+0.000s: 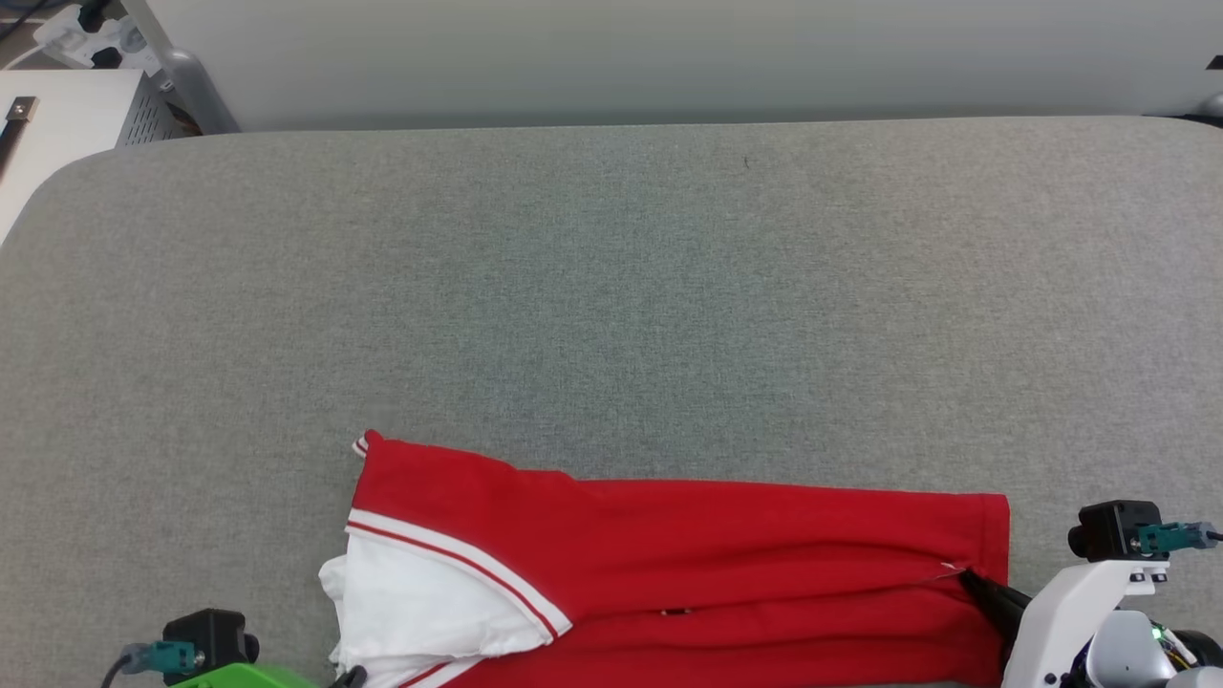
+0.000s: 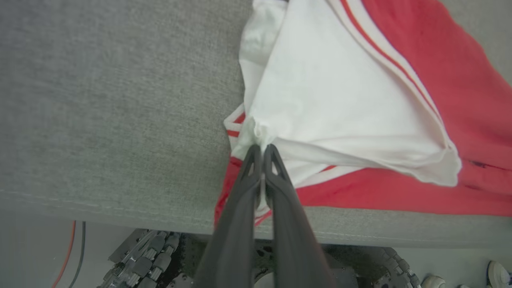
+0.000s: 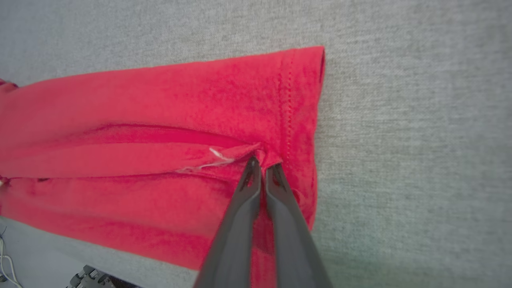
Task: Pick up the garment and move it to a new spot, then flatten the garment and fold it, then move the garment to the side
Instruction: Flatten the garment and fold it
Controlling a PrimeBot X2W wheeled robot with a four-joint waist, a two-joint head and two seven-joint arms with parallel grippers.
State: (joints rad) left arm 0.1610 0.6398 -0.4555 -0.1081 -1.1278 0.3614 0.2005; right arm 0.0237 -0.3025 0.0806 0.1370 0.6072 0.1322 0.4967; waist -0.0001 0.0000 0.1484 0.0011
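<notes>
Head view — arms low at the near corners, left gripper point(image 2: 262, 149) pinching a white sleeve of the garment point(image 1: 717, 545), right gripper point(image 3: 262, 162) clenched on its red hem.

You're looking at 1 garment point(image 1: 717, 545), w/ 1 white sleeve point(image 1: 430, 602) showing in head view. You're counting 2 grippers: 1 left gripper point(image 2: 262, 151) and 1 right gripper point(image 3: 262, 165), each showing 2 dark fingers point(image 2: 236, 224), so 4 total. 1 grey table point(image 1: 611, 287) is lying under it all. You're also seeing 2 black cam boxes: left cam box point(image 1: 205, 638) and right cam box point(image 1: 1113, 528), each carrying 1 teal plug point(image 1: 1175, 537). Below the table edge, 2 cables are hanging: 1 orange cable point(image 2: 66, 260), 1 dark cable point(image 2: 82, 252).
</notes>
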